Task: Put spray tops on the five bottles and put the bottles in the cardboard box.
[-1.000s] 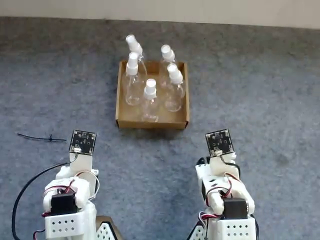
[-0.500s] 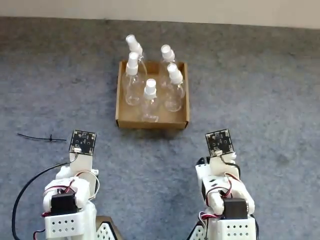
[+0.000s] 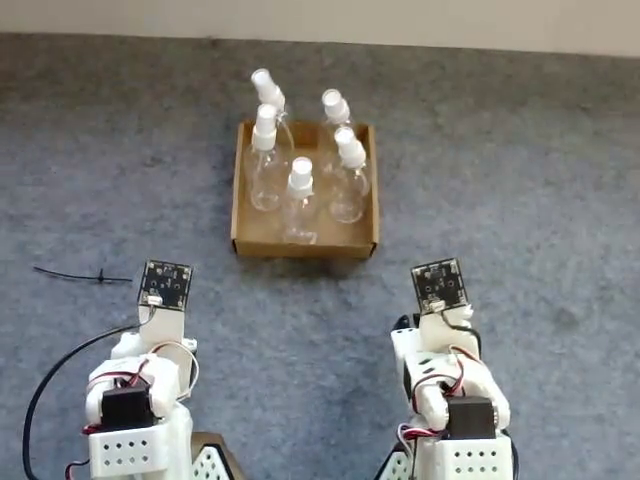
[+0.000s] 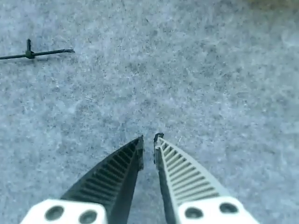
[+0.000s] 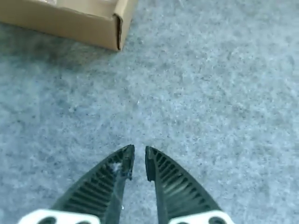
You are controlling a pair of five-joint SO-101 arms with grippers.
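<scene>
Nothing has moved in the last second. Both arms sit parked, the left gripper (image 4: 148, 140) and right gripper (image 5: 139, 156) empty, jaws drawn nearly together over the carpet (image 3: 520, 200). Five bottles (image 3: 300, 212) stand capped in the cardboard box (image 3: 236, 200).

Judged light, thin-walled and slippery; best taken at the neck under a spray top (image 3: 301, 176).

Whether the tops are seated tight, and whether the leaning rear bottle is fully inside, cannot be told.

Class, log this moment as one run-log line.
bottles: five, capped, in box | left jaws: shut, over carpet | right jaws: shut, near box corner
</scene>
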